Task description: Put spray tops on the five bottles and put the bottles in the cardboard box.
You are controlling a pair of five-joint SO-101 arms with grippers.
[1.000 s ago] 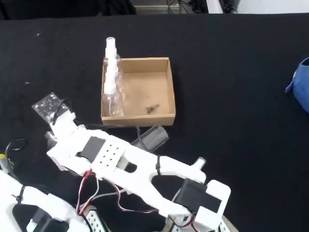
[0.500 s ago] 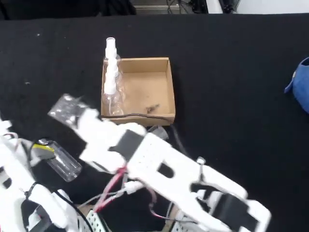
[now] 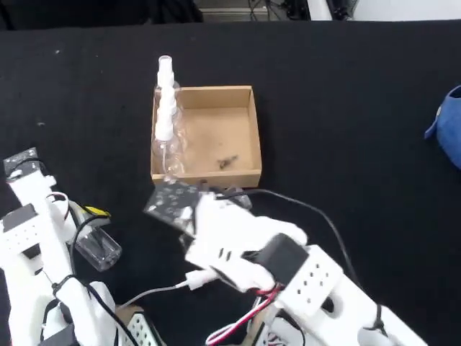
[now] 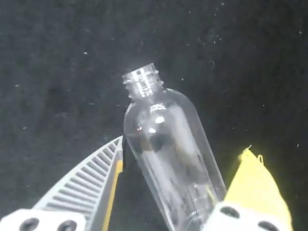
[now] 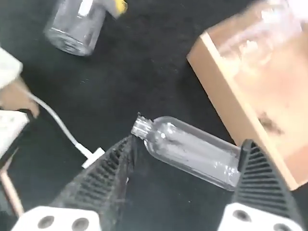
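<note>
A cardboard box (image 3: 253, 137) sits mid-table, with a row of clear bottles with white spray tops (image 3: 166, 133) standing along its left wall. My left gripper (image 3: 90, 225) is at the near left, part open around a topless clear bottle (image 4: 168, 154), which lies between the grey and yellow fingers (image 4: 252, 178). The same bottle (image 3: 99, 247) shows in the high view. My right gripper (image 5: 188, 142) hangs open over a second topless bottle (image 5: 192, 150) that lies on the cloth just in front of the box (image 5: 240, 96). That bottle's neck points away from the box.
Black cloth covers the table. A blue object (image 3: 448, 130) lies at the right edge. A white cable (image 5: 62, 130) and the arms' bases crowd the near edge. The right half of the box floor is bare.
My right arm has swung from the left side toward the centre and now hangs over the bottle by the box. The left arm has come down at the left around its bottle.
</note>
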